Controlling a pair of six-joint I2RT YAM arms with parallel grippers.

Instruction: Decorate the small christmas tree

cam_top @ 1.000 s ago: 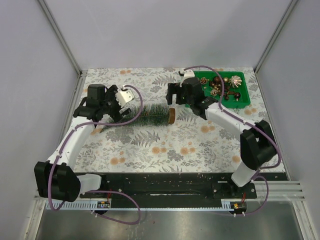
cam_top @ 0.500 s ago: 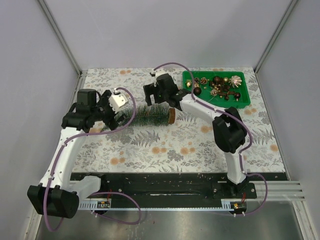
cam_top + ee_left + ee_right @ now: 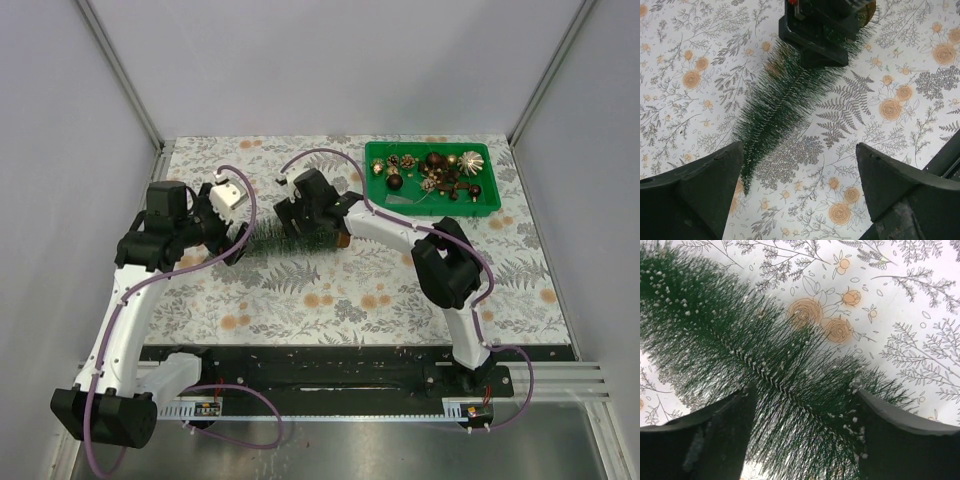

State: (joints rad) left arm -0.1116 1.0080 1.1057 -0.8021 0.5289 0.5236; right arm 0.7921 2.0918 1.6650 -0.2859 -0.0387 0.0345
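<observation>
The small christmas tree (image 3: 262, 238) lies on its side on the floral tablecloth, tip to the left and wood disc base (image 3: 343, 233) to the right. My right gripper (image 3: 300, 220) is down over its thick middle. In the right wrist view the tree (image 3: 765, 370) runs between the two spread fingers of my right gripper (image 3: 802, 430), and its frosty bristles brush both of them. My left gripper (image 3: 232, 245) hovers open above the tip. In the left wrist view the tree (image 3: 785, 100) ends by the left finger, and my left gripper (image 3: 800, 185) has only cloth between its fingers.
A green tray (image 3: 440, 208) with several brown, gold and silver ornaments (image 3: 440, 172) stands at the back right. Grey walls and metal frame posts close in the table on three sides. The right arm's elbow (image 3: 445, 262) stands right of the tree.
My right gripper swung left from beside the green tray onto the tree's middle, and its jaws have narrowed a little. My left gripper rose slightly, staying by the tip.
</observation>
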